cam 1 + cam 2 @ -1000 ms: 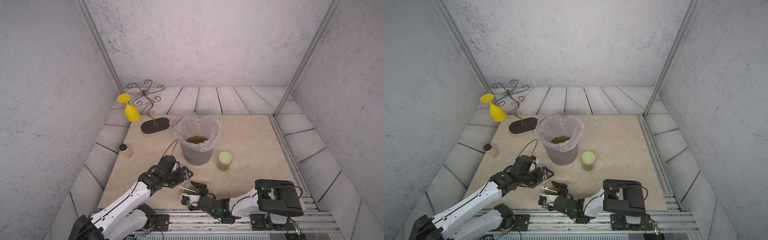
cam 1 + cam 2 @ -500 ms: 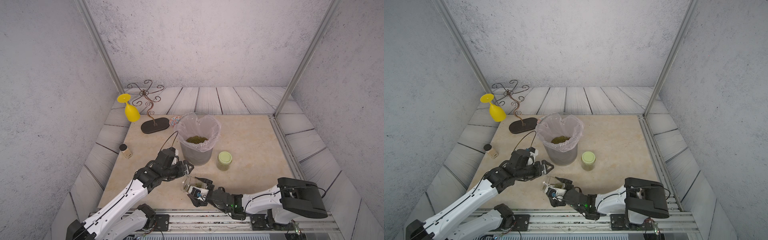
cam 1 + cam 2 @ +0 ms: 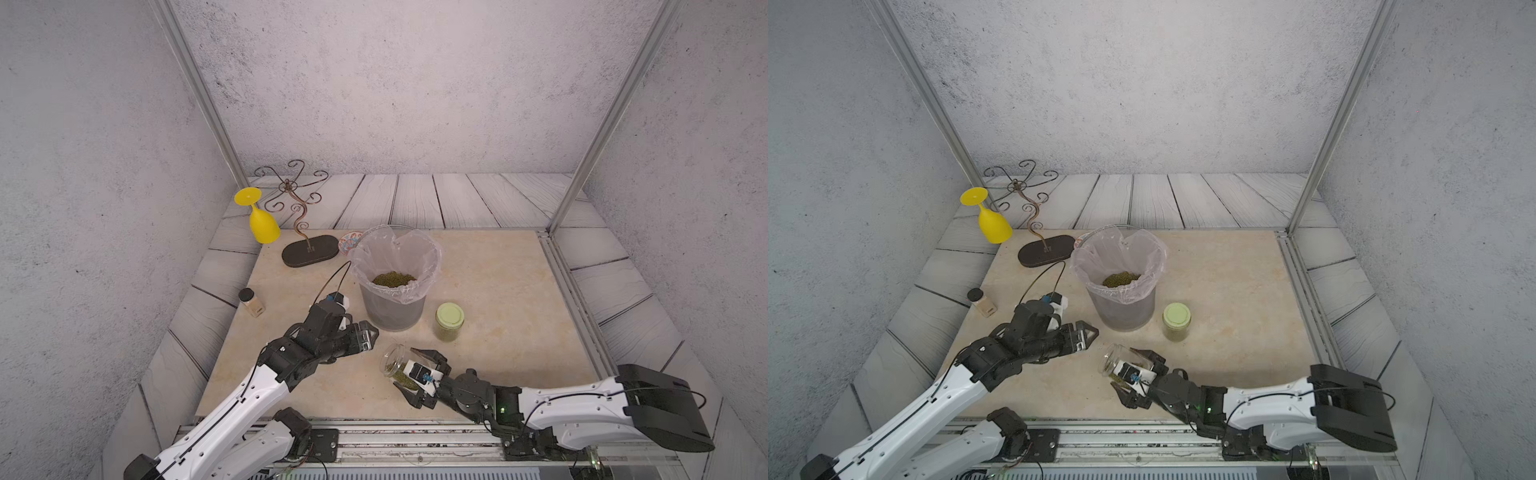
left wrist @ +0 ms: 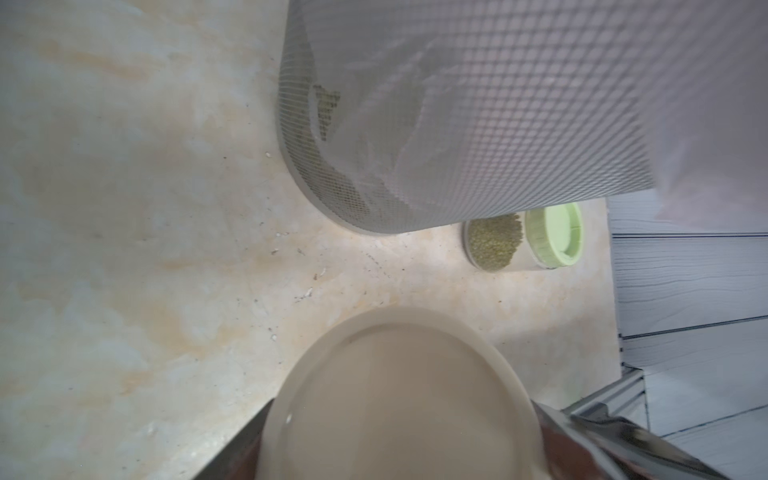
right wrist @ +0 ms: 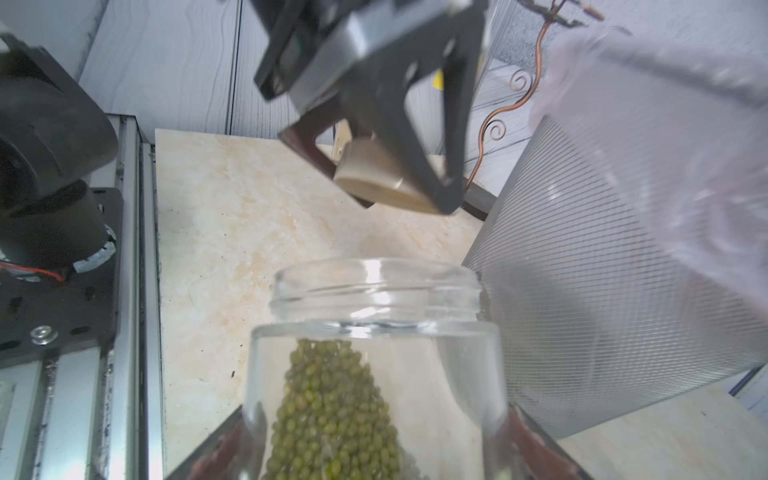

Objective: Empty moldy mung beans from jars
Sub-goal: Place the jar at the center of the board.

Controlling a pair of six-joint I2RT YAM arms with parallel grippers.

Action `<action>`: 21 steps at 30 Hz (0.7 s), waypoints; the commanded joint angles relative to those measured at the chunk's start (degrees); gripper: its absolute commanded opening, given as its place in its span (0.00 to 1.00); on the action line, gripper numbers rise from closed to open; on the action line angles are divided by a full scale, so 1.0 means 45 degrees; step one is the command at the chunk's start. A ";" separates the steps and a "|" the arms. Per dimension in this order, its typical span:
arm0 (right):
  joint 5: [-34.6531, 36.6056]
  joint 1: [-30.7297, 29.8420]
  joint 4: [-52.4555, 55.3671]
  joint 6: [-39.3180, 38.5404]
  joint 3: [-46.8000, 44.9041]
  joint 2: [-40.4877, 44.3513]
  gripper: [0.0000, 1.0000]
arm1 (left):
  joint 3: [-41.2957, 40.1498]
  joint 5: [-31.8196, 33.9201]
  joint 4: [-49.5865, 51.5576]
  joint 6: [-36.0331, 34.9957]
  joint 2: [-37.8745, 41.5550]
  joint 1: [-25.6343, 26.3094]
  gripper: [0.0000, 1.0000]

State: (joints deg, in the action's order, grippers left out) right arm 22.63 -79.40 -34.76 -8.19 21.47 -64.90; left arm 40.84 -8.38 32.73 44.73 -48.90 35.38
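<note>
A beige marbled counter (image 3: pixel 519 299) in a grey-walled test cell carried a grey mesh bin lined with clear plastic (image 3: pixel 392 309), which already held a heap of olive-green mung beans (image 3: pixel 392 278). On the robot's side of the bin, the right end effector (image 3: pixel 409 374) gripped an open clear glass jar (image 3: pixel 390 362) around its body, apparently clear of the counter. The jar lay tilted. Its long axis ran from the end effector out toward the left one, in front of the bin, mouth leading, and the bin's rim stood higher than that mouth. The right arm was the one placed to pour. It would probably have to raise the jar above the rim before tipping it further.

Just left of the bin's foot, the left end effector (image 3: pixel 368 336) was clamped on a round beige lid (image 4: pixel 399 395), held off the counter. A second clear glass jar with a pale green round lid (image 3: pixel 449 322) stood upright and shut just right of the bin, untouched, with beans inside.

In both top views the lid could not be made out between the left end effector's jaws; only the wrist views showed it. The right wrist view showed the jar's mung beans (image 5: pixel 332 415) lying in a wedge along its lower wall, thinning out short of the neck, with none spilling.
</note>
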 commanded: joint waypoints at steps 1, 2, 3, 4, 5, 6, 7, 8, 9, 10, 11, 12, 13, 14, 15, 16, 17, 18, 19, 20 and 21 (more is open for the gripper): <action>0.0548 0.0259 0.1976 -0.0157 0.0914 0.2330 0.54 | -0.0924 0.0813 -0.0198 -0.0588 -0.0360 -0.0039 0.33; 0.0542 0.0397 0.2764 -0.0245 0.1157 0.2970 0.54 | -0.1186 0.0772 -0.0581 -0.0585 -0.0577 -0.0049 0.33; 0.0535 0.0548 0.3405 -0.0300 0.1363 0.3452 0.54 | -0.1386 0.0756 -0.0929 -0.0588 -0.0784 -0.0029 0.33; 0.0497 0.0788 0.4003 -0.0346 0.1644 0.3957 0.54 | -0.1605 0.0768 -0.1370 -0.0611 -0.1085 -0.0029 0.33; 0.0370 0.1061 0.4707 -0.0401 0.1972 0.4349 0.54 | -0.1814 0.0790 -0.1794 -0.0653 -0.1407 -0.0029 0.33; 0.0297 0.1253 0.5194 -0.0446 0.2248 0.4615 0.54 | -0.1912 0.0830 -0.2077 -0.0698 -0.1670 -0.0030 0.33; 0.0213 0.1534 0.5790 -0.0552 0.2579 0.4846 0.54 | -0.1935 0.0872 -0.2288 -0.0783 -0.2030 -0.0027 0.33; 0.0169 0.1762 0.6212 -0.0649 0.2947 0.4942 0.54 | -0.1870 0.0887 -0.2379 -0.0912 -0.2386 0.0000 0.33; 0.0123 0.1980 0.6621 -0.0767 0.3283 0.4970 0.55 | -0.1772 0.0909 -0.2408 -0.1034 -0.2673 -0.0009 0.33; 0.0055 0.2241 0.7054 -0.0853 0.3654 0.4906 0.55 | -0.1733 0.1006 -0.2550 -0.1173 -0.3028 0.0038 0.33; -0.0076 0.2530 0.7393 -0.0932 0.4034 0.4789 0.55 | -0.1741 0.1128 -0.2824 -0.1272 -0.3317 0.0086 0.35; -0.0260 0.2831 0.7636 -0.0978 0.4430 0.4640 0.55 | -0.1768 0.1236 -0.3045 -0.1333 -0.3550 0.0125 0.36; -0.0563 0.3219 0.7931 -0.0999 0.4800 0.4419 0.55 | -0.1802 0.1361 -0.3269 -0.1407 -0.3796 0.0165 0.38; -0.0866 0.3626 0.8260 -0.1039 0.5353 0.4107 0.55 | -0.1828 0.1467 -0.3458 -0.1468 -0.4029 0.0188 0.41; -0.1137 0.3979 0.8533 -0.1080 0.5758 0.3797 0.55 | -0.1849 0.1522 -0.3634 -0.1520 -0.4187 0.0222 0.45; -0.1476 0.4368 0.8910 -0.1170 0.6381 0.3375 0.55 | -0.1894 0.1557 -0.3850 -0.1557 -0.4349 0.0243 0.49; -0.1725 0.4694 0.9184 -0.1267 0.6906 0.3011 0.56 | -0.1924 0.1608 -0.3982 -0.1562 -0.4469 0.0279 0.52; -0.1983 0.5023 0.9499 -0.1396 0.7464 0.2486 0.56 | -0.1963 0.1604 -0.4124 -0.1564 -0.4574 0.0302 0.55; -0.2171 0.5284 0.9731 -0.1562 0.8016 0.2033 0.55 | -0.1998 0.1610 -0.4204 -0.1568 -0.4665 0.0321 0.58; -0.2268 0.5493 0.9855 -0.1756 0.8487 0.1666 0.55 | -0.2005 0.1654 -0.4257 -0.1549 -0.4731 0.0356 0.62; -0.2354 0.5718 0.9956 -0.1956 0.8963 0.1263 0.55 | -0.2023 0.1688 -0.4284 -0.1535 -0.4793 0.0424 0.67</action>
State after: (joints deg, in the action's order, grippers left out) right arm 15.46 -55.46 9.17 -14.33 56.42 -56.82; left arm 32.47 -2.31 15.92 38.89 -70.00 36.60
